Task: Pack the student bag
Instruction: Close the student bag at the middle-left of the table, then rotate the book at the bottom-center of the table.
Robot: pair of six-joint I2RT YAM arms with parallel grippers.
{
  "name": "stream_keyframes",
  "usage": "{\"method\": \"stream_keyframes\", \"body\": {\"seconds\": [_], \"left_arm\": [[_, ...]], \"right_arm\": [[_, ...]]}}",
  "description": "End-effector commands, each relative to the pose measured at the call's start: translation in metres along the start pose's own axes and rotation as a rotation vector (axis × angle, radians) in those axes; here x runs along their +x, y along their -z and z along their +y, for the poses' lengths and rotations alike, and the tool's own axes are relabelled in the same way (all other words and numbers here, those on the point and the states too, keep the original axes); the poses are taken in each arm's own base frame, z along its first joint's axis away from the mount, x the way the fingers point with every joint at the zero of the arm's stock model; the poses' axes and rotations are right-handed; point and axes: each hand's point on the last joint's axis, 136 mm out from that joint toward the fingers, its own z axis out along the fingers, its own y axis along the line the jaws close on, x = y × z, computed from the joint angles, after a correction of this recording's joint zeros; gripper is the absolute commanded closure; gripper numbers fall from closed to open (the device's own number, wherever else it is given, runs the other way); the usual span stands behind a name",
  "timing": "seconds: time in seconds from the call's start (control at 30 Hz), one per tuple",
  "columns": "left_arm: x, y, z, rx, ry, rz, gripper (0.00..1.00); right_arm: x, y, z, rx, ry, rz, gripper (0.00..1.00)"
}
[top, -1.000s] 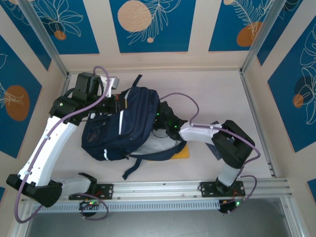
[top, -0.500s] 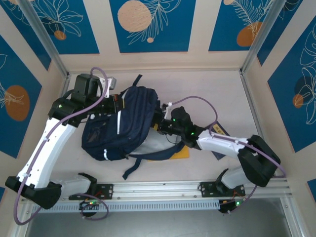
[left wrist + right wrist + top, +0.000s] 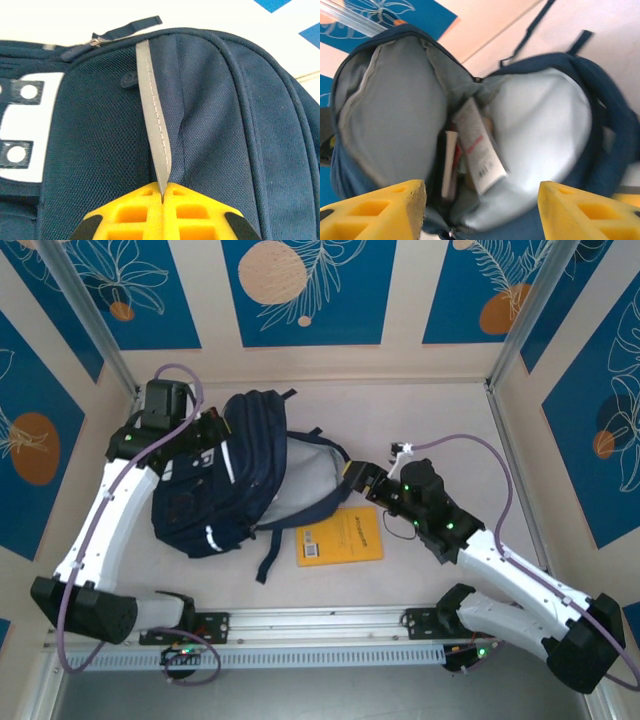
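Note:
The student bag (image 3: 200, 500), navy with white stripes, lies at the left of the table, its main mouth open and its grey lining (image 3: 305, 480) facing right. My left gripper (image 3: 213, 440) is at the bag's top; in the left wrist view it (image 3: 163, 192) is shut on a grey strip (image 3: 152, 100) sewn onto the bag. My right gripper (image 3: 362, 480) stands open just right of the mouth, holding nothing. The right wrist view looks between its fingers (image 3: 395, 210) into the bag, where a white book with red print (image 3: 480, 147) stands among other books (image 3: 449, 165).
A yellow book (image 3: 340, 537) lies flat on the table between the bag and my right arm. A dark shoulder strap (image 3: 270, 555) trails toward the near rail (image 3: 330, 620). Walls and frame posts (image 3: 510, 430) close in the table.
My right gripper has drawn back to the right, out of the bag, its jaws narrower. My left gripper pulled the bag's top up and left, which widened the mouth and uncovered the yellow book.

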Motion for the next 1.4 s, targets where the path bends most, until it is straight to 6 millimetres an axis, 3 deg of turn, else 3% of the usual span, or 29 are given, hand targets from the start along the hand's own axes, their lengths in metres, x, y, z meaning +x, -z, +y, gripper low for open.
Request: {"method": "stream_keyframes", "body": {"seconds": [0.0,0.13,0.27,0.37,0.43,0.57,0.63,0.73,0.9,1.1,1.37], "left_arm": [[-0.008,-0.024,0.024,-0.062,0.062,-0.035,1.00],[0.035,-0.063,0.023,0.029,0.105,0.147,1.00],[0.071,-0.076,0.024,0.079,0.098,0.241,0.99],[0.095,-0.069,0.016,0.118,0.059,0.294,0.75],[0.110,-0.059,0.013,0.107,0.001,0.301,0.60],[0.155,-0.042,0.014,0.059,-0.165,0.315,0.37],[0.181,-0.039,0.017,0.043,-0.230,0.344,0.34],[0.227,-0.040,0.018,0.076,-0.319,0.412,0.42],[0.294,-0.045,0.011,0.116,-0.487,0.552,0.70],[0.342,-0.057,-0.003,0.179,-0.574,0.690,0.86],[0.382,-0.076,-0.002,0.142,-0.652,0.806,0.87]], "right_arm": [[0.016,0.006,-0.043,0.164,0.051,0.051,0.40],[0.026,0.007,-0.069,0.260,0.066,0.109,0.41],[0.037,0.004,-0.095,0.353,0.069,0.195,0.43],[0.047,-0.004,-0.115,0.410,0.062,0.264,0.47],[0.053,-0.013,-0.122,0.420,0.073,0.301,0.56],[0.061,-0.033,-0.135,0.457,0.077,0.391,0.81],[0.059,-0.041,-0.141,0.485,0.075,0.414,0.89],[0.054,-0.056,-0.151,0.523,0.073,0.437,0.91],[0.046,-0.084,-0.174,0.600,0.035,0.495,0.96],[0.058,-0.102,-0.188,0.647,0.008,0.584,0.97],[0.078,-0.078,-0.208,0.701,0.008,0.607,0.97]]}}
